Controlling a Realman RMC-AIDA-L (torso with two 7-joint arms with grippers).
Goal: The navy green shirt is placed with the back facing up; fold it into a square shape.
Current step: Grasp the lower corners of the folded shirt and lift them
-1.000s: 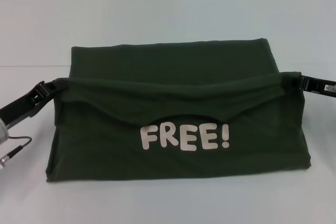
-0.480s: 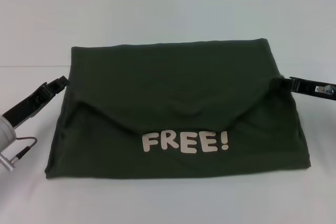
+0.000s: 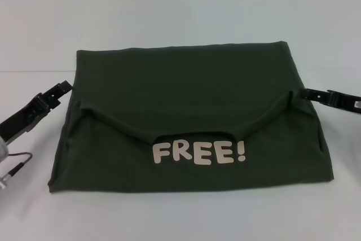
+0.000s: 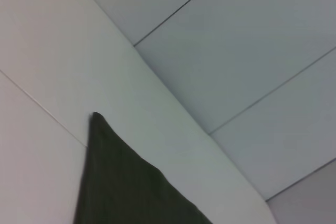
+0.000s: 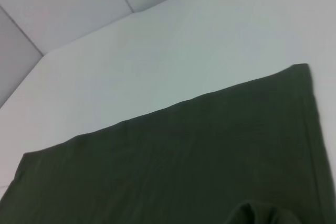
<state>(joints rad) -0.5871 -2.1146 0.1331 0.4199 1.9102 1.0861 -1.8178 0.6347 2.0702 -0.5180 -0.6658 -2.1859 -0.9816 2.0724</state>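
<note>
The navy green shirt (image 3: 186, 91) lies on the white table (image 3: 180, 15) as a wide folded rectangle. A folded-over flap crosses its middle and sags in the centre above the cream "FREE!" lettering (image 3: 198, 152). My left gripper (image 3: 66, 87) sits at the shirt's left edge, level with the flap's left end. My right gripper (image 3: 309, 93) touches the flap's right corner. The left wrist view holds only a pointed corner of the shirt (image 4: 121, 187). In the right wrist view, a broad flat stretch of the shirt (image 5: 173, 166) shows.
A thin cable (image 3: 17, 161) hangs from my left arm near the table's left side. Bare white tabletop surrounds the shirt. Grey wall panels (image 4: 236, 51) rise behind the table.
The flap, held up and stretched between both grippers a second ago, has come down onto the shirt. Both grippers dropped lower and stay at the flap's ends.
</note>
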